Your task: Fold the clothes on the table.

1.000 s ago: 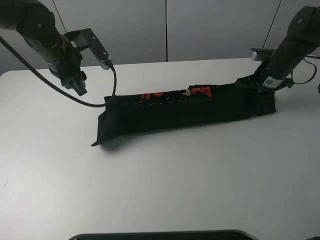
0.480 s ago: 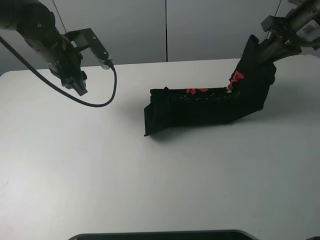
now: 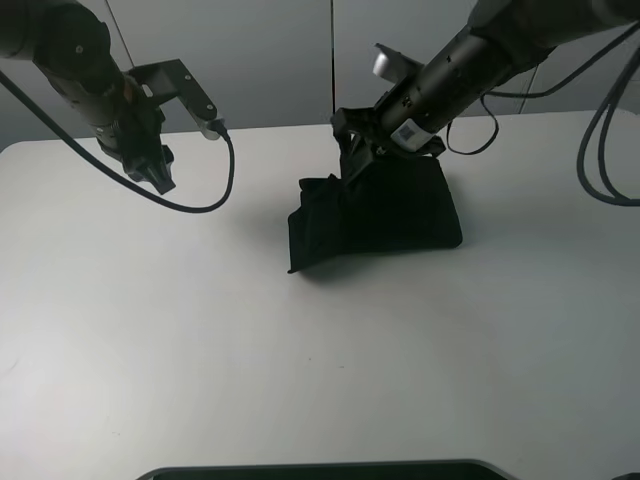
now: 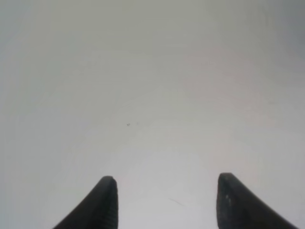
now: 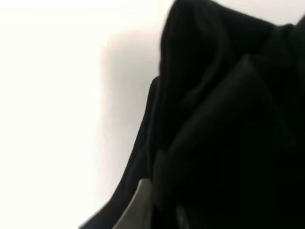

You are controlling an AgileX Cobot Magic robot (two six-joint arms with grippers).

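The clothes point(image 3: 390, 215), a black T-shirt, lie in a doubled-over bundle at the back middle of the white table point(image 3: 300, 350). One end is lifted and carried over the rest, and no print shows. My right gripper point(image 3: 350, 138) is shut on that lifted end, above the bundle's left part. In the right wrist view black cloth point(image 5: 214, 119) fills most of the picture and hides the fingertips. My left gripper point(image 3: 158, 172) hangs above the table's back left, well apart from the shirt. It stands open point(image 4: 167, 200) over bare table point(image 4: 152, 71) with nothing between its fingers.
A black cable point(image 3: 200, 205) loops from the left arm down toward the table beside the shirt. More cables point(image 3: 600, 150) hang at the far right. A dark edge point(image 3: 320, 470) runs along the front. Grey wall panels stand behind the table.
The right gripper lifted the shirt's right end and carried it leftward over the rest, so the long strip is now a short doubled bundle. The left gripper has stayed still and open.
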